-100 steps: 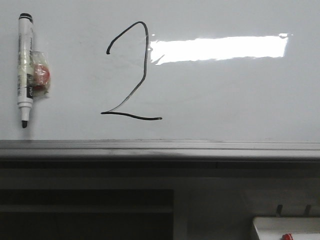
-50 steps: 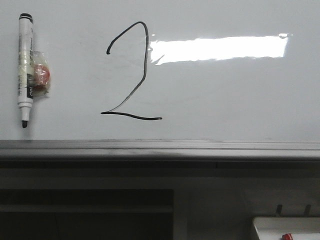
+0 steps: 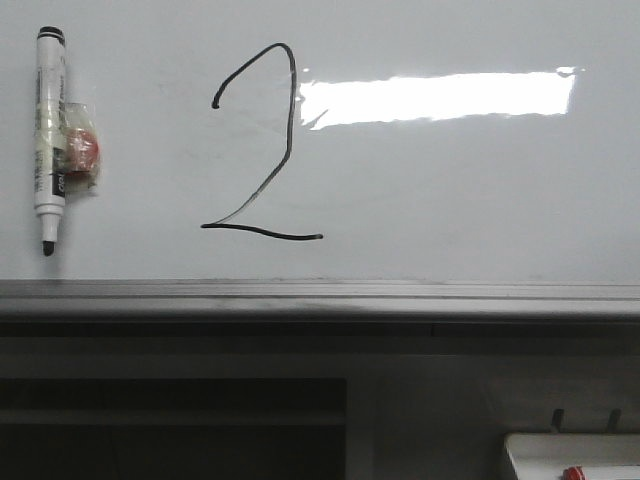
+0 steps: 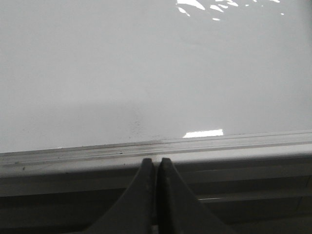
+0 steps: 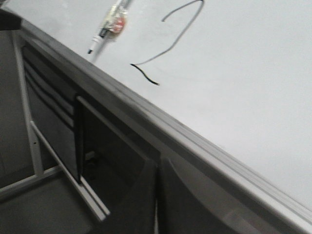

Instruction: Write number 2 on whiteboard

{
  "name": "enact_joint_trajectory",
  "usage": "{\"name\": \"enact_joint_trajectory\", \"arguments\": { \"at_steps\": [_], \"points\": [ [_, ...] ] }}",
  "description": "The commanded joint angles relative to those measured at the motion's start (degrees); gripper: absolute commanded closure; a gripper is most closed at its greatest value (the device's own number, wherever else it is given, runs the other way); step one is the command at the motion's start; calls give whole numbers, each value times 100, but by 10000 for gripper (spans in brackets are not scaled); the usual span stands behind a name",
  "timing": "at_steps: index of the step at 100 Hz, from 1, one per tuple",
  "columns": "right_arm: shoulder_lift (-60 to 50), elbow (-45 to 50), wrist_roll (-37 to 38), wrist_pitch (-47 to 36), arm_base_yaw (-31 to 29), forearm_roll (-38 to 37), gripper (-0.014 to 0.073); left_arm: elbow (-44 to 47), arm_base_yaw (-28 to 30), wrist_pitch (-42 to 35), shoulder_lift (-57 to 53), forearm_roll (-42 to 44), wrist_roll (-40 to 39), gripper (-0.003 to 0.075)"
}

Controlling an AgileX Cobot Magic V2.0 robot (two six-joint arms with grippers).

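The whiteboard (image 3: 450,190) fills the upper front view, with a grey metal bottom rail (image 3: 320,298). A black hand-drawn number 2 (image 3: 285,150) is on it, left of a bright light reflection. A black-and-white marker (image 3: 50,140) hangs tip down at the far left, beside a small red item in a clear wrap. The right wrist view shows the 2 (image 5: 170,44) and the marker (image 5: 105,31) from the side. My left gripper (image 4: 156,163) is shut and empty, below the rail (image 4: 156,146). My right gripper (image 5: 157,168) is shut and empty, below the rail. Neither gripper shows in the front view.
A dark frame with shelves (image 3: 170,420) lies under the board. A small white tray (image 3: 570,455) with a red item sits at the lower right. A grey frame panel (image 5: 53,126) hangs under the rail in the right wrist view.
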Motion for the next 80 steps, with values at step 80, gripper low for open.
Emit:
{"name": "enact_joint_trajectory", "arguments": {
  "at_steps": [80],
  "points": [
    [-186,143,3439,320,-4233,-2982,655,70,30,-367,-158,-36,-61,741]
  ]
}}
